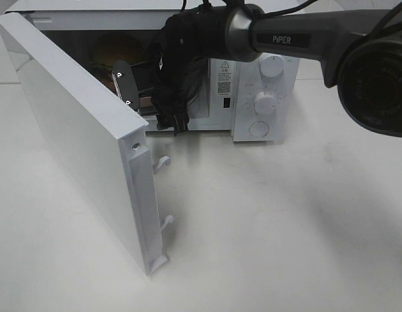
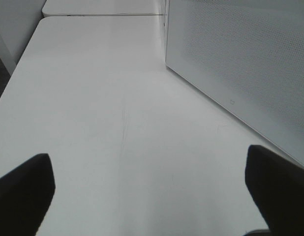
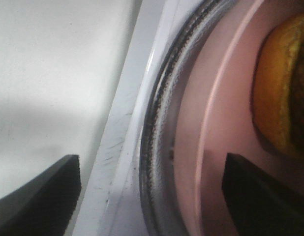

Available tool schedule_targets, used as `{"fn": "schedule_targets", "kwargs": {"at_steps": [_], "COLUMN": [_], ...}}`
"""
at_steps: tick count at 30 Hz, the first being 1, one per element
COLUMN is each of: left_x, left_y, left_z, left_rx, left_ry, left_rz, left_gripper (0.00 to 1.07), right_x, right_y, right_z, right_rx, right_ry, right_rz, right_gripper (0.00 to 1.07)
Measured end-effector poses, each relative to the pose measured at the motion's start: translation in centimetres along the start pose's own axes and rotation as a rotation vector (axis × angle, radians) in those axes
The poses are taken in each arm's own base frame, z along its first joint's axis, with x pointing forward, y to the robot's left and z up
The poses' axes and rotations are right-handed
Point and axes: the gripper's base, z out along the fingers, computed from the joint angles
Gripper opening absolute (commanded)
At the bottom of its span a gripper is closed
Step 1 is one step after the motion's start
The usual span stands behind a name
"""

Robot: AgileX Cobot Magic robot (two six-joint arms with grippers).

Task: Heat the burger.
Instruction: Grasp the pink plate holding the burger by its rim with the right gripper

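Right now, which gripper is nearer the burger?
Right. The right gripper is at the microwave's opening, jaws open over the pink plate beside the burger. The left gripper hovers over bare table outside.

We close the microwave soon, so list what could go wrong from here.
1. The right tool stands open astride the pink plate's edge inside the microwave; pulling out, it could drag the plate and burger off the glass tray.
2. Swinging the open door shut now would hit the right arm.
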Motion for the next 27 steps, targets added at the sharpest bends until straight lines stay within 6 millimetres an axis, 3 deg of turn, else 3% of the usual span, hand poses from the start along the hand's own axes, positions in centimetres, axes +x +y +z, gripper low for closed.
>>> {"fn": "schedule_targets", "kwargs": {"at_steps": [11,14,16,17,18,19,20,21,23,27], "left_x": [0.0,0.0,0.0,0.0,0.0,0.0,0.0,0.0,0.0,0.0], "left_y": [0.0,0.0,0.0,0.0,0.0,0.0,0.0,0.0,0.0,0.0], "left_z": [0.0,0.0,0.0,0.0,0.0,0.0,0.0,0.0,0.0,0.0], "left_rx": [0.000,0.000,0.000,0.000,0.000,0.000,0.000,0.000,0.000,0.000], "left_ry": [0.000,0.000,0.000,0.000,0.000,0.000,0.000,0.000,0.000,0.000], "left_rz": [0.000,0.000,0.000,0.000,0.000,0.000,0.000,0.000,0.000,0.000], "left_gripper": [0.98,0.98,0.98,0.98,0.98,0.98,0.98,0.98,0.98,0.98], "right_x": [0.8,0.8,1.0,1.0,0.9,0.8,0.8,0.6,0.4,0.5], "right_y": [-0.5,-0.4,0.1,0.1,0.1,0.3,0.3,0.3,0.0,-0.1], "right_z": [0.1,0.7,1.6,1.6,1.6,1.5,1.5,1.4,1.2,1.1], "right_rx": [0.014,0.015,-0.016,-0.016,-0.020,-0.039,-0.039,-0.047,-0.030,-0.029], "right_ry": [0.011,0.011,0.018,0.018,0.016,0.019,0.019,0.017,0.007,0.011], "right_rz": [0.005,0.005,0.006,0.006,0.011,0.008,0.008,0.012,0.014,0.012], "right_gripper": [0.75,0.65,0.40,0.40,0.31,0.14,0.14,0.06,0.00,0.00]}}
